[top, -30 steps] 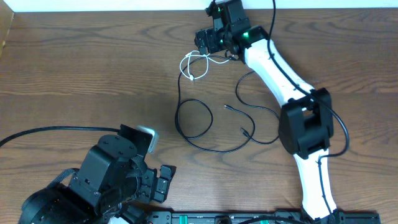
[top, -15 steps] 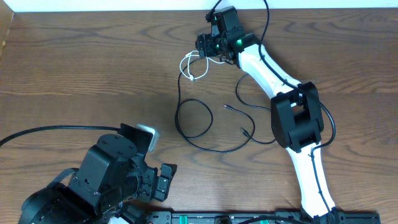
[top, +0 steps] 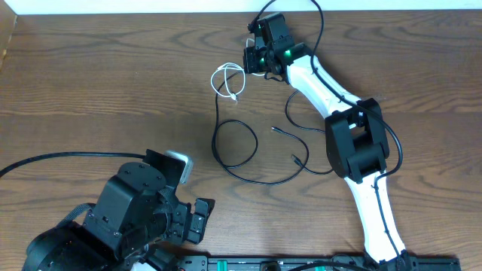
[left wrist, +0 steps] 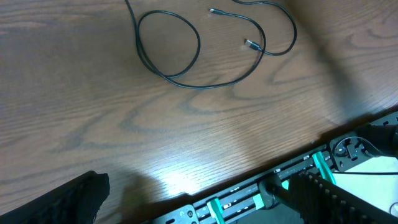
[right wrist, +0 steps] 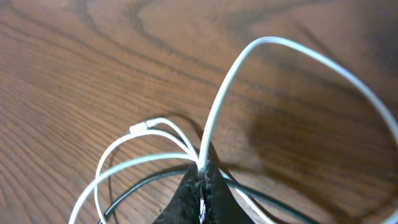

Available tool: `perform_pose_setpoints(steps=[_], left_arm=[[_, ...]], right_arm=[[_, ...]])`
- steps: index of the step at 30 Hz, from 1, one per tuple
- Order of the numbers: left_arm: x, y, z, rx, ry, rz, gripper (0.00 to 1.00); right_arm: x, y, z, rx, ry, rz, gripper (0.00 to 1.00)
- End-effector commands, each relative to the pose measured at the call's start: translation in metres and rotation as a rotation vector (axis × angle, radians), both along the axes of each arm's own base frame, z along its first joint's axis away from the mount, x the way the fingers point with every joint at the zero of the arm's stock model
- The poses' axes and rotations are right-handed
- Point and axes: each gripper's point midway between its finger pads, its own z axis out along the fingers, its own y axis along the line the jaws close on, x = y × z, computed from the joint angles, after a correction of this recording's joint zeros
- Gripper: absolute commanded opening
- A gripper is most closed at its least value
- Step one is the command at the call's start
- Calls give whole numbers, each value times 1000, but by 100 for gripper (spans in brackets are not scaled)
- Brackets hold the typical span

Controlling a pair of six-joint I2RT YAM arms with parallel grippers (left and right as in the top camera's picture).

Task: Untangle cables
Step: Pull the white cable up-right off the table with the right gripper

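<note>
- We see a table (top: pixel 113 83) of dark brown wood, with broad wavy grain and a soft sheen.
- The white cable (top: pixel 224 81) is thin and glossy. It is gathered into a small rounded loop of a few strands near the table's far edge, just left of the right gripper (top: pixel 253 60).
- The black cable (top: pixel 235 144) is thin, matte and much longer. It makes one round loop at mid-table and then a wide curve to the right, with two small plug ends lying inside that curve. One run climbs from the loop up to the white coil.
- In the right wrist view the black, tapered fingertips are clenched on white strands, which fan out from the pinch in arcs. A black strand passes low beside them, and we cannot tell whether it is caught too.
- The left gripper (top: pixel 197 218), black and blocky, sits at the near-left corner. Its jaws are spread wide and hold nothing, well apart from both cables.
- Against a second ago, the right jaws were apart and have now clamped.
- The white-shelled right arm (top: pixel 324 81) has folded a little leftward, and the white coil has drawn into a rounder loop slightly further left.
- The black cable's loop and the left gripper lie as before.
</note>
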Motion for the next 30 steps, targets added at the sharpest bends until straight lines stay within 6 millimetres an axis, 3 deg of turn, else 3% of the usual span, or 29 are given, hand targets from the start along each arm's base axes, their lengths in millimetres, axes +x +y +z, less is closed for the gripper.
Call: perform_pose_setpoints(steps=[1,7,13,18,19,23,30], left_arm=[[-1,-1,1,-6,-3,-8,98],[-1,-1,1,-5,-3,-8,98],[-1,-1,1,-5,-3,-8,98],[-1,-1,1,-5,-3,-8,98],[-1,-1,1,-5,-3,-8,98],[-1,-1,1,-5,-3,-8,98],[-1,-1,1,-4,-5,-11,98]], right_arm=[[-12,14,-9,24,32,61,1],[-17,11,7,5,17,99,1],[-22,-4,58,-59,-59,100,1],[-37,-30,138,-130,-162,73,1],[-47,-43,165,-157,-186,42,1],[-83,-76,230,-203,-231,-18,1],[-152,-114,337,-152,-381,-51,1]])
